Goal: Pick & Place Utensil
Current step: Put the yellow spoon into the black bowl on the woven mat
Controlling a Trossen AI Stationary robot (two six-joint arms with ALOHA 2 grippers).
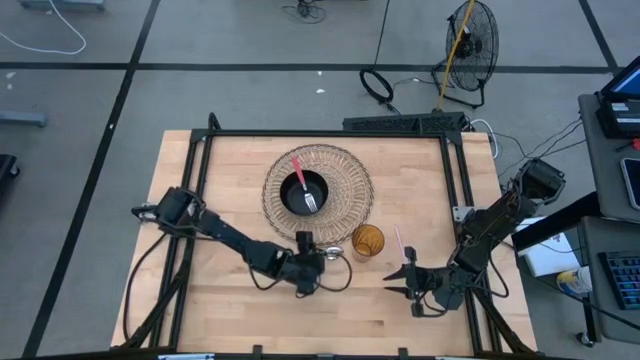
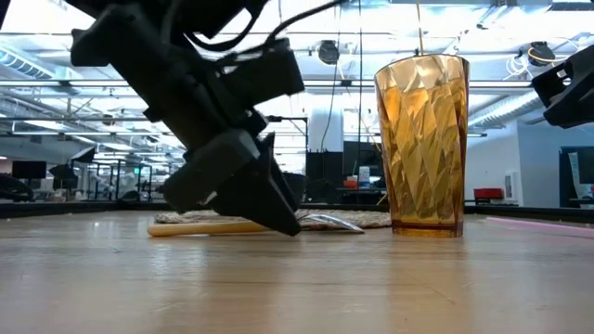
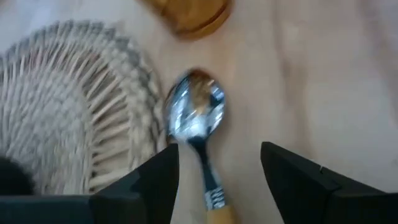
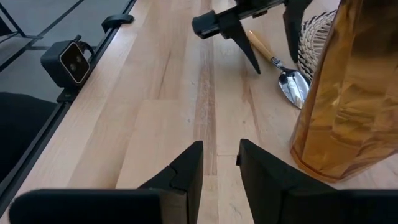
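The table (image 1: 230, 170) fills the centre of the high view, w/ a round woven mat (image 1: 345, 168) in its upper middle and a black bowl (image 1: 315, 183) on the mat; a pink-handled fork (image 1: 303, 184) lies in that bowl. Just below-right of the mat stands an amber glass (image 1: 368, 241), big at right-centre in the low view. My left gripper (image 1: 325, 252) sits just left of the glass, lower centre of frame, fingers spread apart & low over a wood-handled spoon (image 3: 198, 127) – it lies on the table btwn the fingers, bowl end by the mat's edge, nothing clamped on it. My right gripper (image 1: 398, 276) waits lower right, fingers parted, holding nothing. A thin pink stick (image 1: 399, 241) lies right of the glass.
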